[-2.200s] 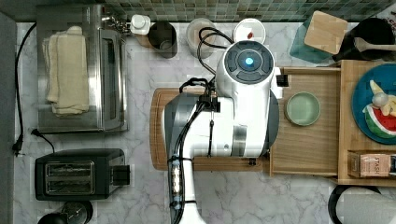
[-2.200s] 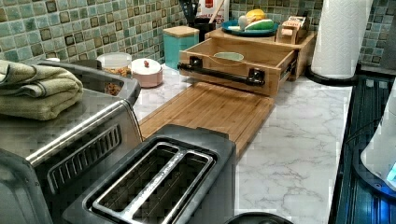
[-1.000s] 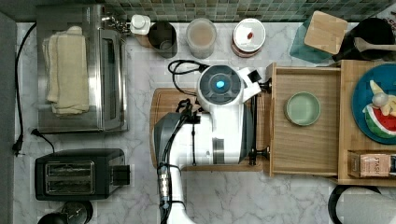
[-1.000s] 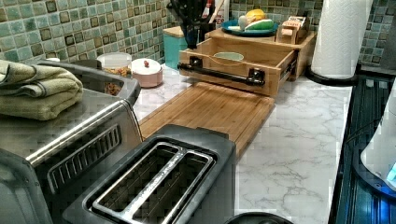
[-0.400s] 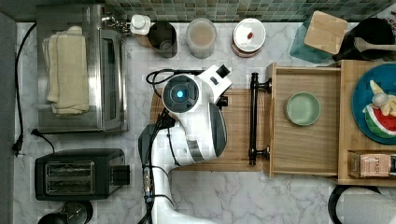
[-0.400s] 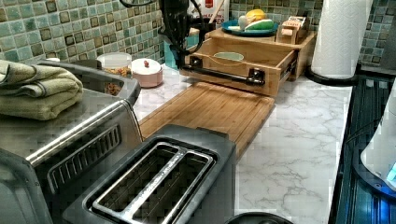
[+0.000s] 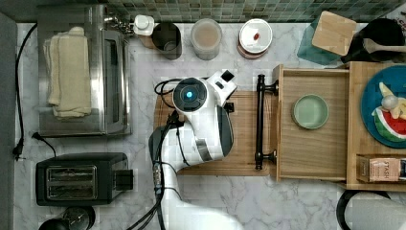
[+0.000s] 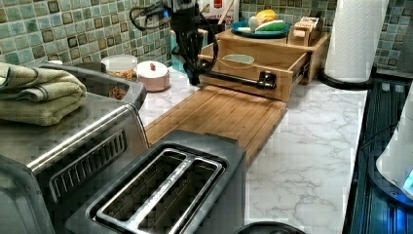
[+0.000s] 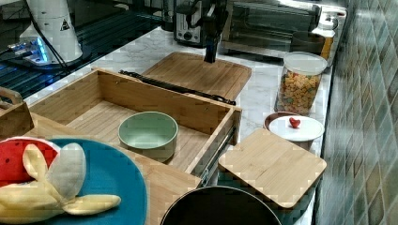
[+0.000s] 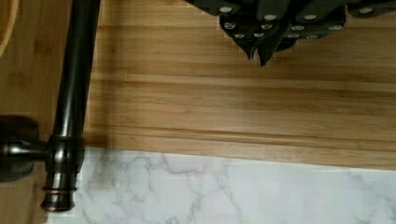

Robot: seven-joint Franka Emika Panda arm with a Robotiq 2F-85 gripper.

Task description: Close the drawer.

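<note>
The drawer is a light-wood box standing pulled out, with a green bowl inside it. Its black bar handle runs along the front panel, over the edge of the cutting board. My gripper is shut with nothing in it and hangs low over the board. It is apart from the handle, near the handle's end post. In the left view the gripper hangs just in front of the handle's far end. In the right view the gripper points down over the board.
A toaster oven with a folded towel and a toaster stand at the top view's left. Jars line the tiled wall. A blue plate of fruit sits on the box above the drawer. A paper towel roll stands beside it.
My arm has come down and now stands over the cutting board. The drawer has stayed open in the same place.
</note>
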